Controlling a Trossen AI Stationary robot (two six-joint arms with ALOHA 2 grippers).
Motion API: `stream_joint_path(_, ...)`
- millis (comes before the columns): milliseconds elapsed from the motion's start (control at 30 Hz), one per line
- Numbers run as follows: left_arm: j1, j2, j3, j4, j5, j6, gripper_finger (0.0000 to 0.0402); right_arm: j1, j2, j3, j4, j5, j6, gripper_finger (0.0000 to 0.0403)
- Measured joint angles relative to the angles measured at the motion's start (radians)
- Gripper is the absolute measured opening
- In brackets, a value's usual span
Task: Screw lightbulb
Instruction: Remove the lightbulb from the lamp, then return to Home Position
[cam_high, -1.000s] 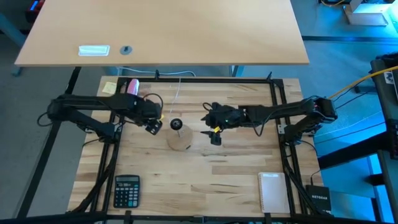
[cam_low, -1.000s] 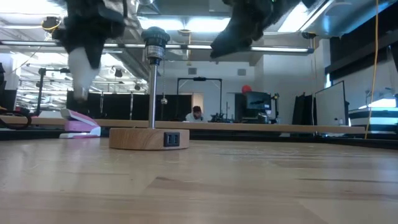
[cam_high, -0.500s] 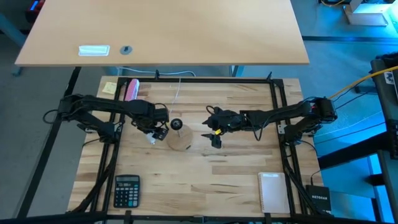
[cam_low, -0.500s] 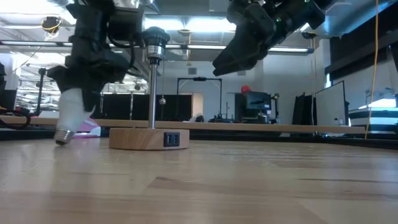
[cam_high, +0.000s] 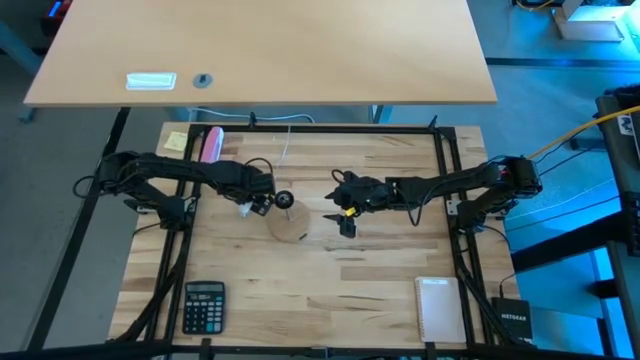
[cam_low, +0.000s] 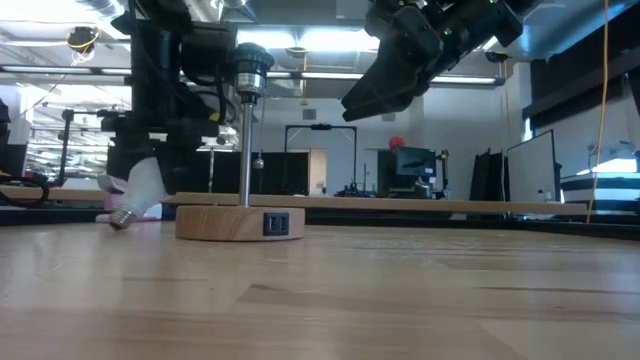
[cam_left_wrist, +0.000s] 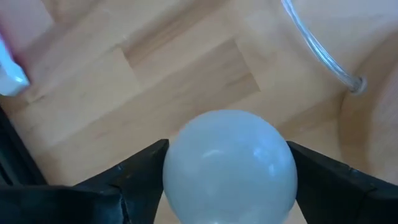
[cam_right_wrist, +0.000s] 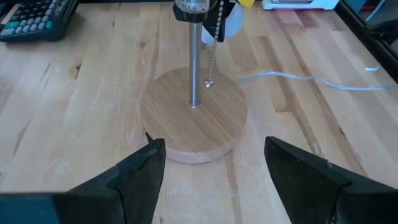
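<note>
Your left gripper (cam_high: 258, 204) sits low over the table (cam_high: 330, 290), just beside the lamp stand on its left. Its fingers (cam_left_wrist: 140, 171) flank the lightbulb (cam_left_wrist: 229, 165) on both sides; the wrist view shows the white globe filling the gap between them, but you cannot tell from it whether the pads press on the glass or stand just off it. In the low view the lightbulb (cam_low: 138, 190) lies tilted, screw base down and touching the table, globe up toward the gripper. It is not in the socket.

Your right gripper (cam_high: 345, 216) hangs above the table on the other side of the stand, raised and apart from it. Its fingers (cam_right_wrist: 140, 171) are spread wide with nothing between them; the wrist view looks past them at the stand.

The stand: a round wooden base (cam_right_wrist: 194, 115) flat on the table, a thin metal post rising from its centre, the dark socket (cam_low: 248, 68) on top, open and unfilled. A small bead chain (cam_right_wrist: 211, 73) hangs down beside the post.

Further out: a calculator (cam_high: 203, 305) near the front left corner, a white notepad (cam_high: 438, 308) front right, a pink object (cam_high: 212, 142) at the back left, and a clear cable (cam_right_wrist: 311, 79) trailing across the boards.
</note>
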Motion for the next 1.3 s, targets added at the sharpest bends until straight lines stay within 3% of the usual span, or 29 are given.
stream_joint_path(433,-0.014,-0.011,0.002,-0.007,-0.028,0.032,0.0323,0.000,0.000,0.000,0.000,0.015,-0.005,0.0276)
stream_joint_path(733,-0.025,-0.207,0.074,-0.118,-0.053,0.154,0.0324,0.000,-0.034,0.002,-0.010,0.052,-0.016,0.0276)
stream_joint_path(867,-0.026,-0.352,0.075,-0.021,-0.101,0.312,0.0324,-0.002,-0.092,0.023,-0.050,0.079,0.007,0.0276)
stream_joint_path(1000,-0.050,-0.484,0.041,0.183,-0.102,0.611,0.0324,-0.012,-0.200,0.042,-0.101,0.073,-0.020,0.0276)
stream_joint_path(1100,-0.053,-0.570,-0.024,0.383,-0.024,0.766,0.0324,-0.043,-0.290,0.038,-0.156,0.057,-0.023,0.0276)
stream_joint_path(1300,-0.053,-0.759,-0.188,0.617,0.029,0.800,0.0324,-0.110,-0.502,-0.108,-0.120,0.053,0.015,0.0247)
